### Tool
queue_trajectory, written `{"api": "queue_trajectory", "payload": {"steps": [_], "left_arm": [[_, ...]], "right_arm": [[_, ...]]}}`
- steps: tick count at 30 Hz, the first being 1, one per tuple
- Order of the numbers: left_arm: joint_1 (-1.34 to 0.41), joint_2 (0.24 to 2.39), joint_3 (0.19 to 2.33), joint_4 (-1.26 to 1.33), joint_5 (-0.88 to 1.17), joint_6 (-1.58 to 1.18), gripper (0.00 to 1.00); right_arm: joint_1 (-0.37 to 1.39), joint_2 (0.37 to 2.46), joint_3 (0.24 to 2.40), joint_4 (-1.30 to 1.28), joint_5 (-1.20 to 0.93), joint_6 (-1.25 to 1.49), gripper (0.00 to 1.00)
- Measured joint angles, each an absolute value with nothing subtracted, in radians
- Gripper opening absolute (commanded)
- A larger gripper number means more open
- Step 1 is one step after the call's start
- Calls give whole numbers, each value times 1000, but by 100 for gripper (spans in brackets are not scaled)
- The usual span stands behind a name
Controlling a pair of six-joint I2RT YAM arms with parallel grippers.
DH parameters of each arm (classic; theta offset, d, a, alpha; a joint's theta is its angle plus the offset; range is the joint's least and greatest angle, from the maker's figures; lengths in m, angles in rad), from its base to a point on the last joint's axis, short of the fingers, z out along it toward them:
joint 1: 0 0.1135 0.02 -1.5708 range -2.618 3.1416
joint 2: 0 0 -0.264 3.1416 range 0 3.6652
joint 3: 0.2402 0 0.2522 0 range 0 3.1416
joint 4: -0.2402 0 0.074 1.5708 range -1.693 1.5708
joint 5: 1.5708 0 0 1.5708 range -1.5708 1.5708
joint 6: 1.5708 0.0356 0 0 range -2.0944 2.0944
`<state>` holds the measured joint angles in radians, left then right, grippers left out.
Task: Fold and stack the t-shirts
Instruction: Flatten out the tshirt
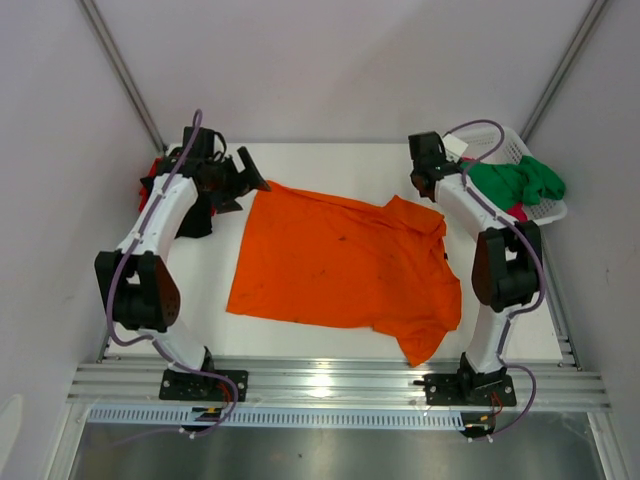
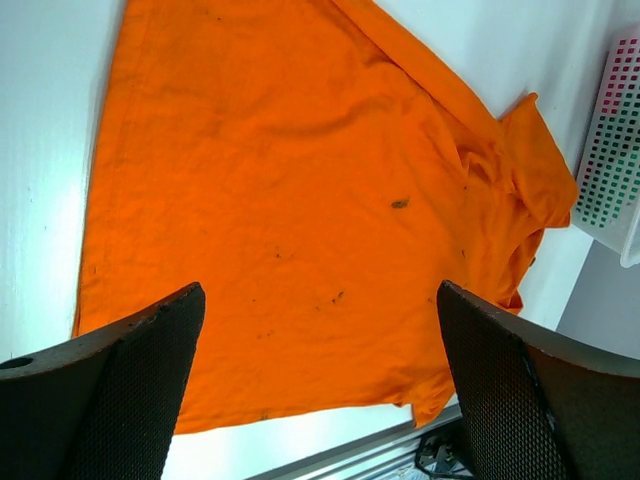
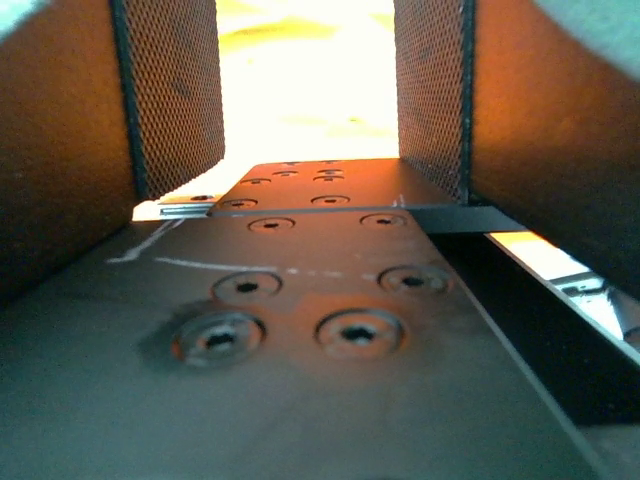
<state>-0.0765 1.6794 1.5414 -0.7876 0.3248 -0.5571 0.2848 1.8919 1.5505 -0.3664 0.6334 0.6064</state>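
Note:
A bright orange t-shirt (image 1: pixel 340 265) lies spread wide across the middle of the white table, with one sleeve bunched at its far right. My left gripper (image 1: pixel 245 185) hovers wide open above the shirt's far left corner. In the left wrist view the orange t-shirt (image 2: pixel 280 180) fills the space below the left gripper (image 2: pixel 320 300), and nothing is between its fingers. My right gripper (image 1: pixel 428 188) points down at the shirt's far right edge. In the right wrist view the right gripper (image 3: pixel 310 100) has its fingers apart, with bright orange cloth (image 3: pixel 310 60) beyond them.
A white lattice basket (image 1: pixel 505 145) at the back right holds a green t-shirt (image 1: pixel 520 180) and a magenta one (image 1: pixel 517 212). Red cloth (image 1: pixel 147 188) and black cloth (image 1: pixel 195 222) lie behind my left arm. An aluminium rail (image 1: pixel 340 385) runs along the near edge.

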Motion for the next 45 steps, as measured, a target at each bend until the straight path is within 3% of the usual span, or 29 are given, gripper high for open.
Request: {"api": "queue_trajectory", "payload": {"steps": [8, 18, 38, 42, 43, 45], "left_arm": [[-76, 1662, 1538, -787, 316, -556, 100], [-76, 1662, 1538, -788, 316, -554, 100], [-65, 1665, 1602, -815, 303, -531, 99], [-51, 1665, 1617, -818, 298, -525, 99], [-48, 1665, 1617, -819, 297, -523, 99], [-44, 1665, 1617, -823, 295, -522, 100]], "right_arm": [[258, 2052, 1814, -658, 643, 741, 47], [219, 2163, 1864, -915, 598, 902, 46], [192, 2170, 1831, -971, 577, 950, 40], [186, 2170, 1796, -970, 566, 950, 28], [185, 2170, 1792, -969, 561, 949, 17], [184, 2170, 1785, -958, 554, 945, 8]]}}
